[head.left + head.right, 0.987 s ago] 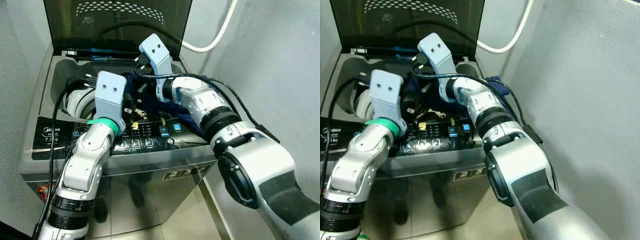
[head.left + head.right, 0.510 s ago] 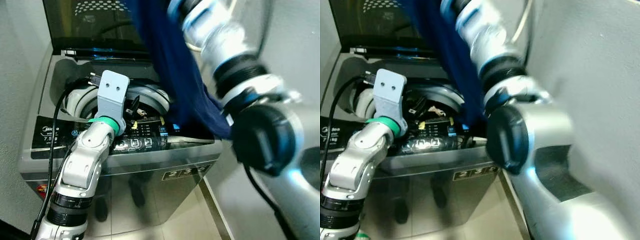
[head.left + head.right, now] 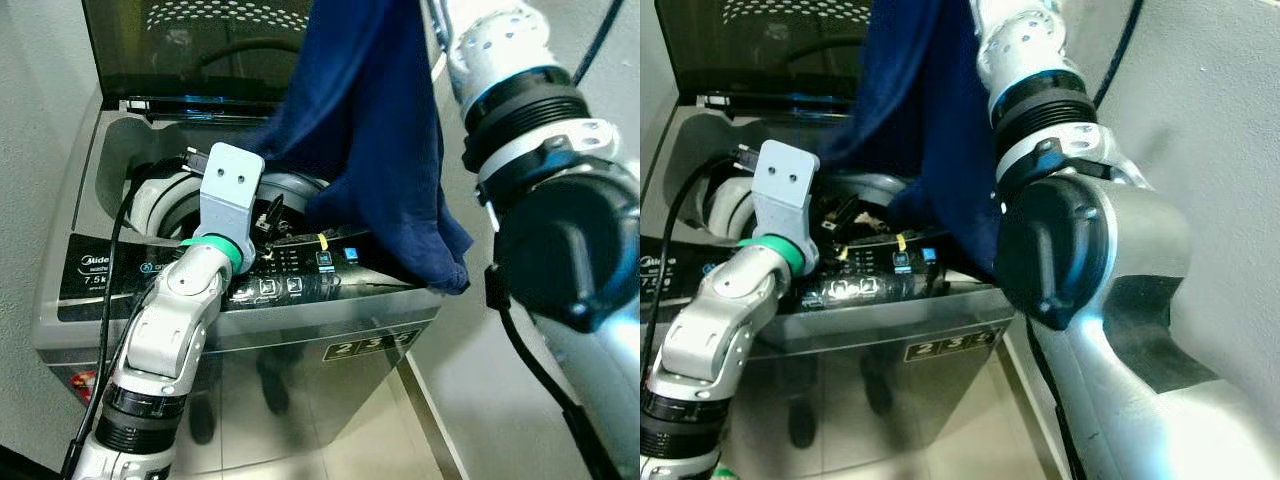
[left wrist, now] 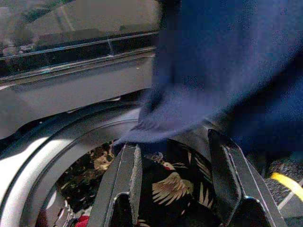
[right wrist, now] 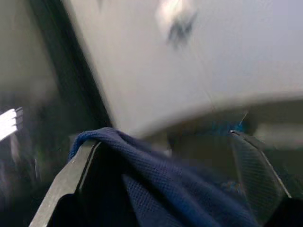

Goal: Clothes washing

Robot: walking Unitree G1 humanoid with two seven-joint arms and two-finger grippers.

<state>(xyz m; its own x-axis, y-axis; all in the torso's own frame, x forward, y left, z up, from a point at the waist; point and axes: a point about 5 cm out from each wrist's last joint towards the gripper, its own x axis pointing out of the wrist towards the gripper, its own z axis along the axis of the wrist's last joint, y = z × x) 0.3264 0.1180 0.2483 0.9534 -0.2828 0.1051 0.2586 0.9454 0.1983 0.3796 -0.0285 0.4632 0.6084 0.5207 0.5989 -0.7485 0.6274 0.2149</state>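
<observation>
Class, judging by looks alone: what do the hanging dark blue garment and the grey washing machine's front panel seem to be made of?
Dark blue garment: soft knitted fabric, probably cotton; the right wrist view shows a fine mesh weave. Washing machine front panel: likely glossy painted metal or plastic; it mirrors the floor.
</observation>
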